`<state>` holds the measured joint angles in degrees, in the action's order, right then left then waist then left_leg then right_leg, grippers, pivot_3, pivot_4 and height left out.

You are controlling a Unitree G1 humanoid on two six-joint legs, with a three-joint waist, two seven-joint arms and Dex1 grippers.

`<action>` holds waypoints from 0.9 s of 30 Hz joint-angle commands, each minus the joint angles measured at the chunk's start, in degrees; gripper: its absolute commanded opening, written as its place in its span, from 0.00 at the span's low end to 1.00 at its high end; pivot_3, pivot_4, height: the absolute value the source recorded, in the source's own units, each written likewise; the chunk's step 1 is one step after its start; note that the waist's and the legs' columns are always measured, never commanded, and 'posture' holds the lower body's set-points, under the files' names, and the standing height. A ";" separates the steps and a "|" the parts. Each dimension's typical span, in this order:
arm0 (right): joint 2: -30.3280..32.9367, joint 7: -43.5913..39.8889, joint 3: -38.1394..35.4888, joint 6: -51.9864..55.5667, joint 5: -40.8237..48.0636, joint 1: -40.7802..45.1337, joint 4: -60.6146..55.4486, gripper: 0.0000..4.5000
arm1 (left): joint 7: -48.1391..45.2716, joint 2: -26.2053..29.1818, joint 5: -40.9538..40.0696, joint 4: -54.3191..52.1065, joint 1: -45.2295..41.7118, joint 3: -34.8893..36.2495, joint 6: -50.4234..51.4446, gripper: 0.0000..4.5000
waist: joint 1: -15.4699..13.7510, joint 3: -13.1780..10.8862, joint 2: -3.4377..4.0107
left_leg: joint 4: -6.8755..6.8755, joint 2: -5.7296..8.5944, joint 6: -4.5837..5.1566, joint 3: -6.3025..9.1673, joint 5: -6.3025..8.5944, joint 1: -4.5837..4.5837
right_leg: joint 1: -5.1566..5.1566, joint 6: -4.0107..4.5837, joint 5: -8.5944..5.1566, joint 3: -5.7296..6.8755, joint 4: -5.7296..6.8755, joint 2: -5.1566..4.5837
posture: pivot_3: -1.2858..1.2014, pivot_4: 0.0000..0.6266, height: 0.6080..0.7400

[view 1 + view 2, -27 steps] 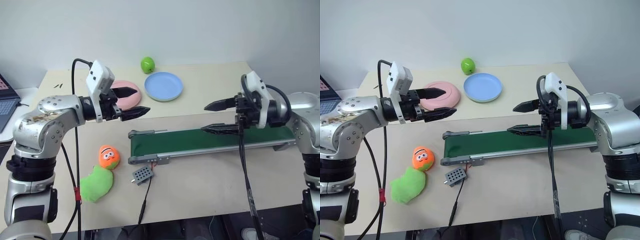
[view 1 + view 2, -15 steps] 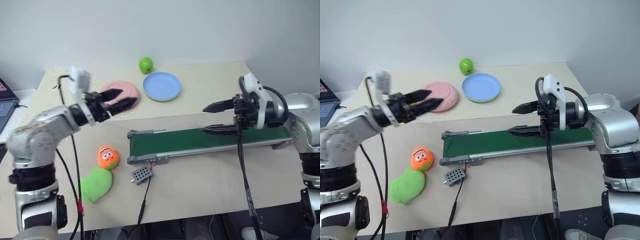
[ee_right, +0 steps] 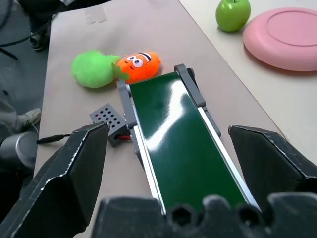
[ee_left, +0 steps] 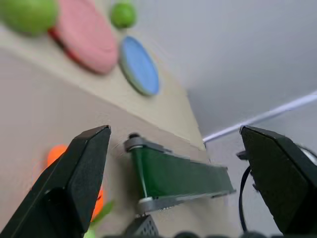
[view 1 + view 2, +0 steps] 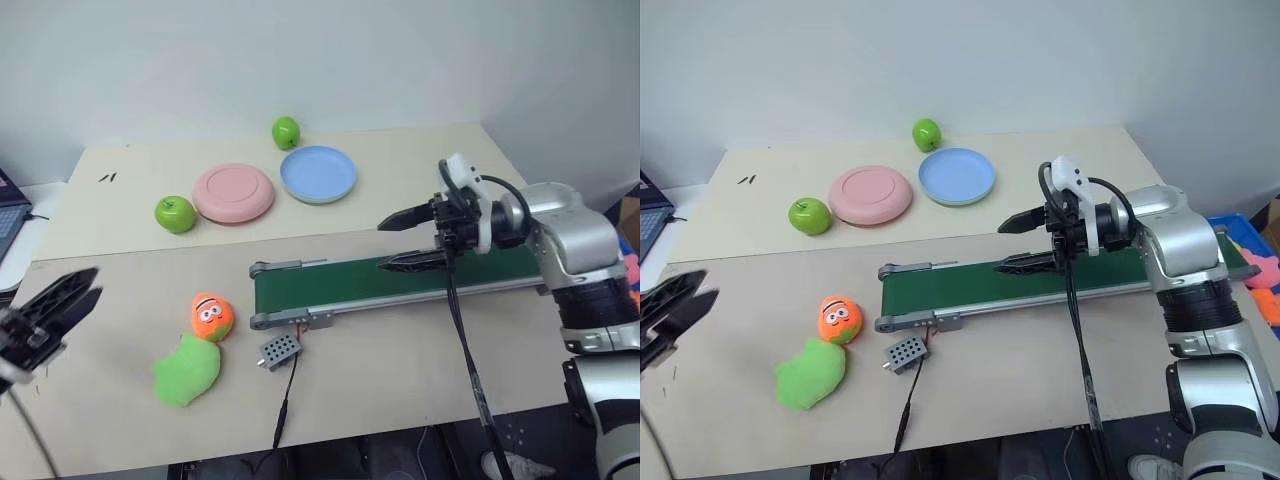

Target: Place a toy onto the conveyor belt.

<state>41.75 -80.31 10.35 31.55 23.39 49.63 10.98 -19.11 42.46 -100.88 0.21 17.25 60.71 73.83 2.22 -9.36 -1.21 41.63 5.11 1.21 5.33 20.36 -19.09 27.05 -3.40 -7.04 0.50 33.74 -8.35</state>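
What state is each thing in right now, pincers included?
Toy: lying on the table, touching the orange toy, not held.
Orange toy: on the table beside the belt's end.
Belt: bare, nothing on it.
Pink plate: empty.
Blue plate: empty.
Near apple: on the table, left of the pink plate.
Far apple: on the table behind the blue plate.
Left pincer: open, empty.
Right pincer: open, empty, above the belt.

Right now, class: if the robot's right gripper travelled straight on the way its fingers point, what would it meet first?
The right gripper, open, points along the conveyor belt and slightly down. It would probably meet the belt surface first. Beyond the belt's end lie the orange toy and the green plush toy; depth is uncertain.
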 commanded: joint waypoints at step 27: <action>4.76 -0.75 -3.40 2.48 -0.70 -0.39 -5.33 1.00 | -4.52 -11.41 12.24 8.83 2.16 -21.11 -2.38 0.99 | -1.31 0.02 -0.02 | -0.04 -0.11 0.03 -0.49 0.10 0.33 | -0.07 0.10 -0.08 -0.31 0.00 0.03 | 0.52 0.24 1.00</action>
<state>45.12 -81.37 9.69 33.20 21.56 49.00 8.06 -23.83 31.27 -89.05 9.84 19.68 40.32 71.33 0.91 -9.34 -1.23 41.59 5.01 1.24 4.82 20.46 -18.76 26.98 -3.30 -7.13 0.17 33.75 -8.33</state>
